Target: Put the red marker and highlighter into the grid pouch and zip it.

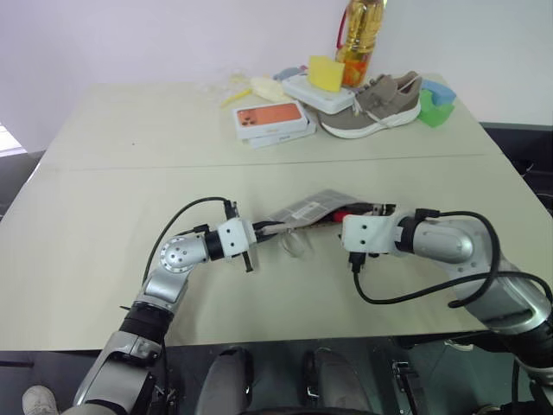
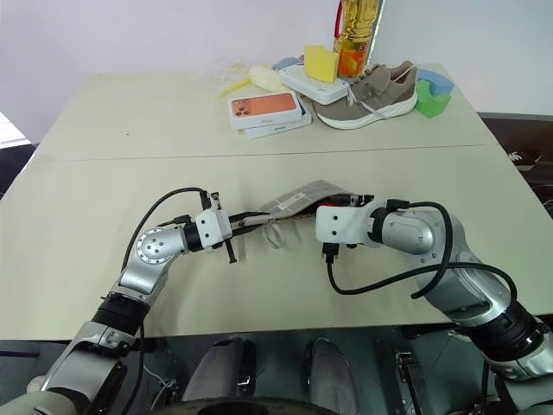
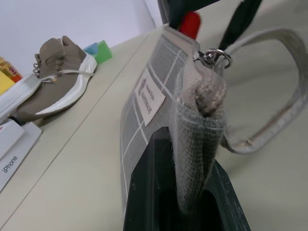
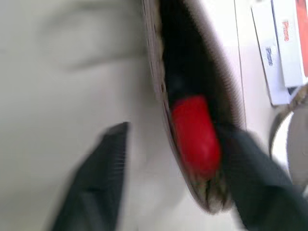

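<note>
Beige table [image 1: 130,259]: left end effector [image 3: 185,202] clamps grid pouch [image 1: 307,210]; right end effector [image 4: 178,192] gapes.

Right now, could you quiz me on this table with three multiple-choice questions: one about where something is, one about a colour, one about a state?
1. Where is the red marker?
A. beside the shoe
B. poking out of the grid pouch's open end
C. on the phone box

2. What colour is the shoe?
A. taupe with a white sole
B. black
C. blue

3. What is the left gripper doing?
A. hanging open above the table
B. resting on the bottle
C. shut on an end of the grid pouch

Answers: 1 B, the right wrist view shows its red end in the pouch mouth. 2 A, plain in the head views. 3 C, the left wrist view shows fabric pinched between its fingers.
</note>
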`<move>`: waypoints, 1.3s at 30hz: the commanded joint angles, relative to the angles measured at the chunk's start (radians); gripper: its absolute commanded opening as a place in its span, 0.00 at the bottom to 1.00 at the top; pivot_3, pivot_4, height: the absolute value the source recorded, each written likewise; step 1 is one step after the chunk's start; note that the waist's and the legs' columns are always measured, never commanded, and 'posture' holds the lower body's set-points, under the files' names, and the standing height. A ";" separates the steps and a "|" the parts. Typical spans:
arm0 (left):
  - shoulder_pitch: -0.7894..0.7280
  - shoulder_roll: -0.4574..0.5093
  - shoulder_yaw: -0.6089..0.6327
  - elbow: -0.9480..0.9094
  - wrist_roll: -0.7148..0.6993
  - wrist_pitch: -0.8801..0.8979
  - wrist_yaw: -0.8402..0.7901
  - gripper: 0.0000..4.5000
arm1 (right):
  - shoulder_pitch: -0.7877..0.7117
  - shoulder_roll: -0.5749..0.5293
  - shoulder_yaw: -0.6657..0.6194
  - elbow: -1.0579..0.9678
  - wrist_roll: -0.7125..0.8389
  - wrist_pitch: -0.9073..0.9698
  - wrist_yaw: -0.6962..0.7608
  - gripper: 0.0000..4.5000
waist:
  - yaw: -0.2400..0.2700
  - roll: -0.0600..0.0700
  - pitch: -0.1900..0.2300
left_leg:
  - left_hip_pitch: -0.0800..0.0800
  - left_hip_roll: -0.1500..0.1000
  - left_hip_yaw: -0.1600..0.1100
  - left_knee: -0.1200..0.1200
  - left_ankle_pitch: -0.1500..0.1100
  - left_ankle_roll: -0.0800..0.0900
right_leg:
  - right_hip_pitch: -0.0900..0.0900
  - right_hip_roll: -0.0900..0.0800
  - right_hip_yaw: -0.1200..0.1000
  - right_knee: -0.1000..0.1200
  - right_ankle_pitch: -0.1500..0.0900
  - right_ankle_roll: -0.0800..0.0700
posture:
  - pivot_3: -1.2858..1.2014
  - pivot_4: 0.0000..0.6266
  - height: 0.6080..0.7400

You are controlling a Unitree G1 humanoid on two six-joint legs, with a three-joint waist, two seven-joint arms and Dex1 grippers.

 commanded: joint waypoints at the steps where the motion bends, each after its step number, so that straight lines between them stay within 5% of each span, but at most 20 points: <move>1: -0.006 -0.002 0.015 -0.039 -0.016 0.000 0.015 0.00 | -0.006 -0.003 -0.105 0.002 -0.015 -0.045 -0.055 0.96 | 0.000 0.000 0.000 | 0.000 0.000 0.000 0.000 0.000 0.000 | 0.000 0.000 0.000 0.000 0.000 0.000 | 0.52 0.24 1.00; 10: -0.063 -0.079 0.042 0.005 -0.022 0.064 0.115 0.00 | 0.057 0.299 -0.429 -0.224 0.501 0.399 -0.024 0.96 | 0.001 -0.001 0.000 | 0.000 0.000 -0.001 0.001 -0.001 0.001 | 0.001 0.000 -0.001 0.000 0.000 0.000 | 0.52 0.24 1.00; 20: -0.089 -0.120 0.031 0.037 0.020 0.046 0.153 0.00 | 0.029 0.691 -0.343 -0.241 0.652 0.679 -0.331 0.96 | -0.001 0.000 0.000 | 0.000 0.000 -0.004 0.003 -0.002 0.004 | 0.001 0.000 -0.001 0.002 0.000 0.000 | 0.52 0.24 1.00; 24: -0.088 -0.113 0.031 0.041 0.027 0.036 0.155 0.00 | 0.012 0.741 -0.366 -0.235 0.692 0.736 -0.388 0.67 | 0.000 0.000 0.000 | 0.000 0.000 -0.004 0.003 -0.002 0.004 | 0.001 0.000 -0.001 0.002 0.000 0.000 | 0.52 0.24 1.00; 29: -0.089 -0.105 0.037 0.047 0.028 0.032 0.152 0.00 | 0.013 0.663 -0.376 -0.232 0.709 0.750 -0.391 0.06 | -0.001 0.000 0.000 | 0.000 0.000 -0.004 0.003 -0.002 0.004 | 0.001 0.000 -0.001 0.002 0.000 0.000 | 0.52 0.24 1.00; 39: -0.111 -0.084 0.042 0.084 0.031 0.005 0.144 0.00 | 0.027 0.450 -0.395 -0.232 0.701 0.686 -0.363 0.01 | -0.001 0.000 0.000 | -0.001 0.000 -0.004 0.002 -0.003 0.004 | 0.001 0.000 -0.001 0.001 0.000 0.000 | 0.52 0.24 1.00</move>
